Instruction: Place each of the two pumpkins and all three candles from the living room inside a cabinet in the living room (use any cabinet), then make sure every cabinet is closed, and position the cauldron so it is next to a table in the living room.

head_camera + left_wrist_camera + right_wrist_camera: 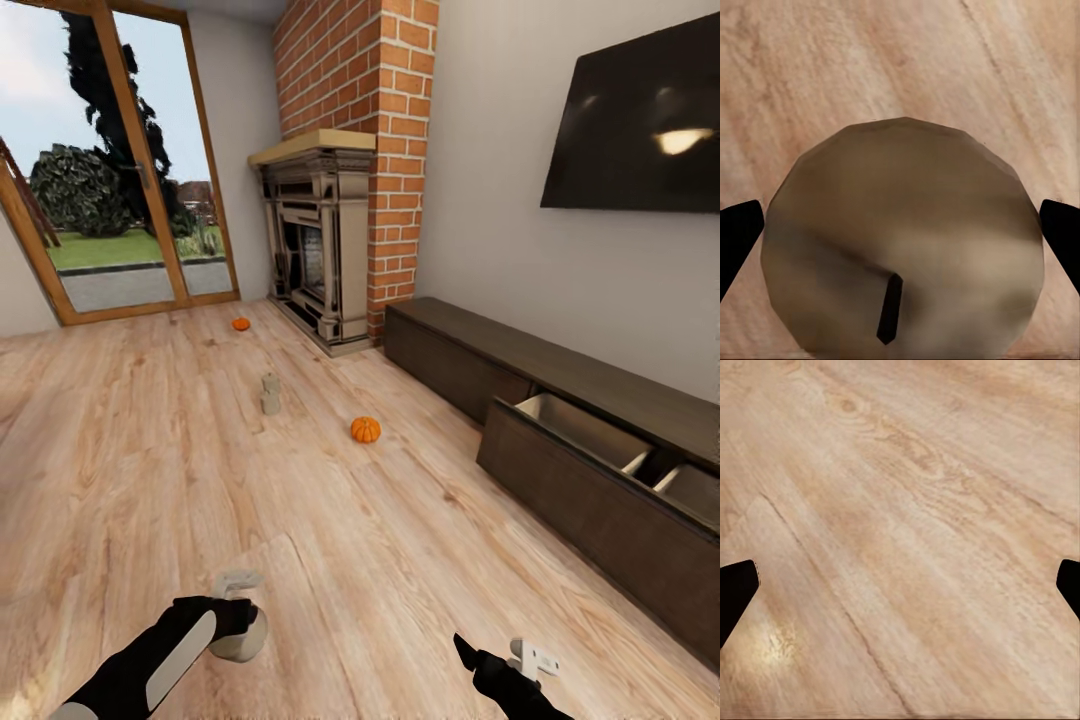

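The left wrist view shows the left gripper fingers closed around a beige candle with a dark wick. The head view shows two ribbed orange pumpkins on the floor and the cabinet drawer open. The right gripper fingers are spread wide, holding nothing.

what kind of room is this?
Most likely a living room: a brick fireplace, a wall TV above a long low cabinet with one drawer open, and a glass patio door onto a garden. Wood plank floor.

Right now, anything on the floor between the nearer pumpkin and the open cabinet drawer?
Nothing visible. Bare wood floor runs from the nearer pumpkin to the open drawer of the cabinet. The two candles stand on its far side, away from the drawer.
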You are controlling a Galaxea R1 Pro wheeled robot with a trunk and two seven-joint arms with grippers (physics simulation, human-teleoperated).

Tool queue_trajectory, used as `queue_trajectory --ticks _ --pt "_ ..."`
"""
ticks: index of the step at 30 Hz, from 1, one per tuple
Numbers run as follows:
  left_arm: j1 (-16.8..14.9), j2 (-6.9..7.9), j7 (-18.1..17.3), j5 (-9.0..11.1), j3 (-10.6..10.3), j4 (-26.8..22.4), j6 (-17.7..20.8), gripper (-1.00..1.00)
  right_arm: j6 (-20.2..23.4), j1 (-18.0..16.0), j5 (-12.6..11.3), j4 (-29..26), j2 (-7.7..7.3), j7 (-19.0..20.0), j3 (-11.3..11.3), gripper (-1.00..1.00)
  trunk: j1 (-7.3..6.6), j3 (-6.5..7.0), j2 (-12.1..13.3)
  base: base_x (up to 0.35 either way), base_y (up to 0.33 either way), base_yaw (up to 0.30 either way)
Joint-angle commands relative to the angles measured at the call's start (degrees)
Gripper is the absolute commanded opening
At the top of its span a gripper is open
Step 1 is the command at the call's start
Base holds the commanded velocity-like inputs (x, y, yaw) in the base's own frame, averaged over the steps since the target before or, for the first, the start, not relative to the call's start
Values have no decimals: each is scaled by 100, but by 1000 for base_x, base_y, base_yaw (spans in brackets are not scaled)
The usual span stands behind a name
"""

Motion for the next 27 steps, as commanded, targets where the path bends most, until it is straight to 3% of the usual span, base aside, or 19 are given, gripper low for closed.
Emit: queue_trajectory --ticks 1,8,27 --pt "-4 8 55 61 -29 -6 7 -100 33 -1 -44 -6 -1 10 -7 100 -26 13 39 -185 91 0" --pt "-4 8 55 60 -29 -4 6 -100 38 -1 -42 -1 1 6 -7 100 -179 139 320 -78 42 82" --pt "-4 -1 55 51 -29 -1 6 -100 35 -1 -42 2 4 6 2 100 -597 480 1082 -1 1 277"
